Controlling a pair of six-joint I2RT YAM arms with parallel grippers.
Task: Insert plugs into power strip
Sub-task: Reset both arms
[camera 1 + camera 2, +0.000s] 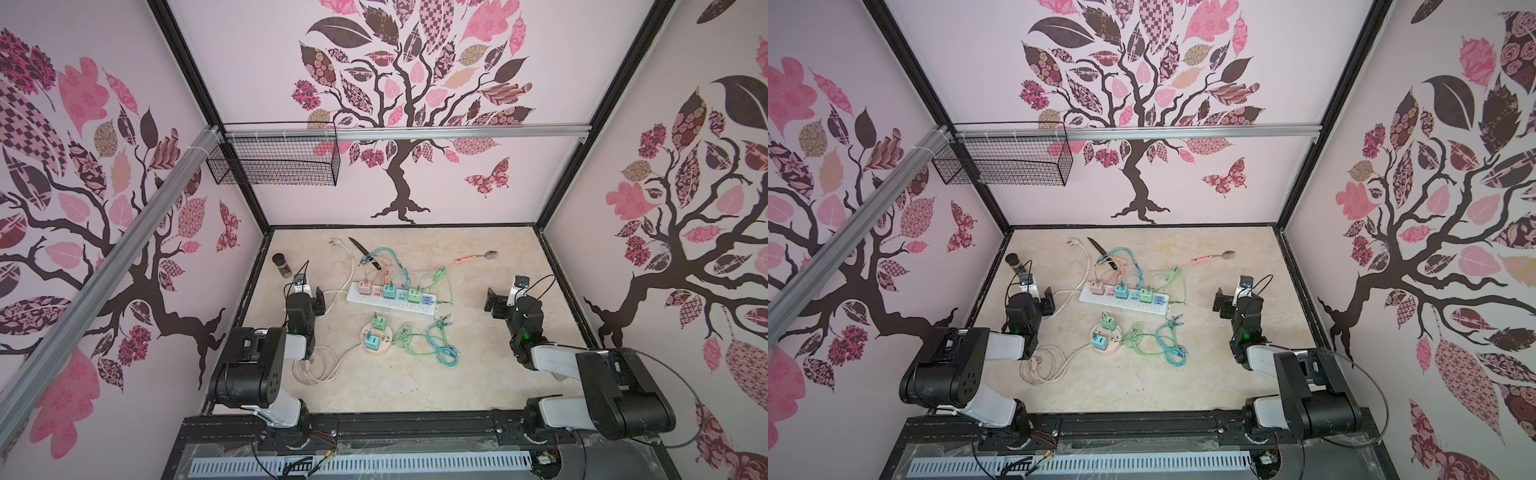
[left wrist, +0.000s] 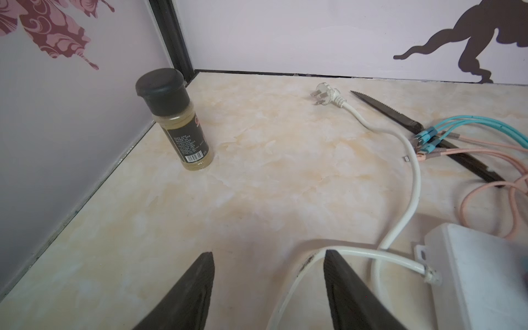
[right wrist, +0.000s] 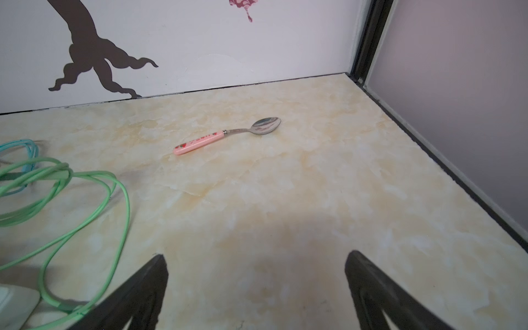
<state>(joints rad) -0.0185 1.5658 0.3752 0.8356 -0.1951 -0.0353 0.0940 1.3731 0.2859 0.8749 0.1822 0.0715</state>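
Note:
The white power strip (image 1: 395, 305) lies mid-table, its cord end (image 2: 471, 271) showing in the left wrist view. Three plugs stand in it: peach (image 1: 364, 286), teal (image 1: 389, 291) and mint (image 1: 414, 295). Nearer the front, a mint plug (image 1: 379, 321) and a teal plug (image 1: 369, 338) sit on a round beige socket disc (image 1: 376, 351), their cables tangled to its right. My left gripper (image 2: 269, 254) hangs open just left of the strip, with the white cord (image 2: 400, 228) passing by one finger. My right gripper (image 3: 257, 255) stands wide open over bare table, right of the strip.
A spice bottle (image 2: 174, 120) stands by the left wall. A serrated knife (image 2: 414, 125) and the cord's pronged plug (image 2: 325, 95) lie at the back. A pink-handled spoon (image 3: 225, 134) lies back right. A coiled beige cord (image 1: 316, 365) lies front left. Green cable loops (image 3: 85, 200) lie beside the right gripper.

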